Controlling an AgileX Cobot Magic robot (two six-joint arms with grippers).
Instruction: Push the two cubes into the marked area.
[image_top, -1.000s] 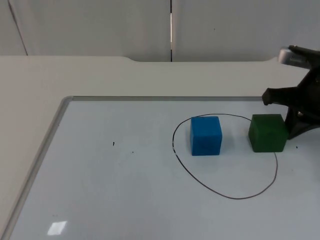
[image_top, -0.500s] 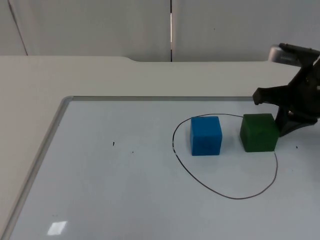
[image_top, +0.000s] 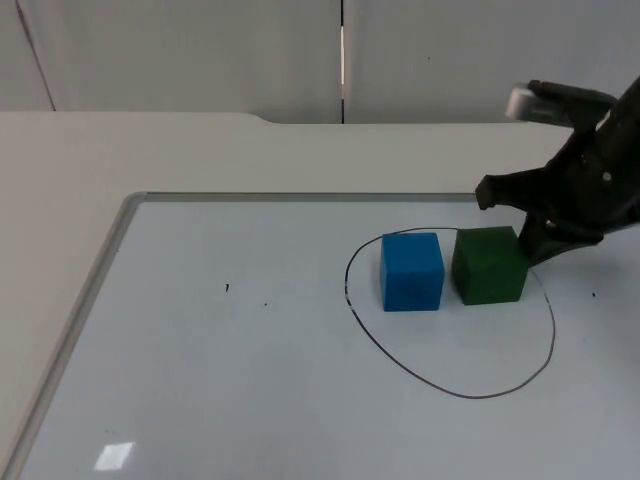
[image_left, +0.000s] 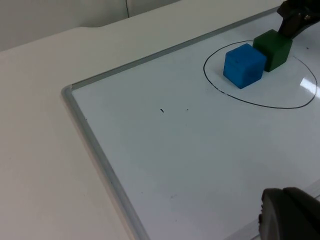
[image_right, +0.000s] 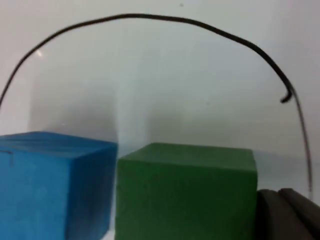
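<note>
The right gripper (image_top: 530, 235), its opening impossible to judge, presses against the green cube (image_top: 488, 265), which sits inside the marked circle (image_top: 452, 390), seemingly just beside the blue cube (image_top: 411, 270); pushing further could shunt blue over the line

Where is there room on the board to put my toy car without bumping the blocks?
Bare board runs from the grey frame across to the drawn ring. The ring's near half is free too. It is crowded at the ring's far side: blue cube, green cube and right gripper bunch together.
</note>
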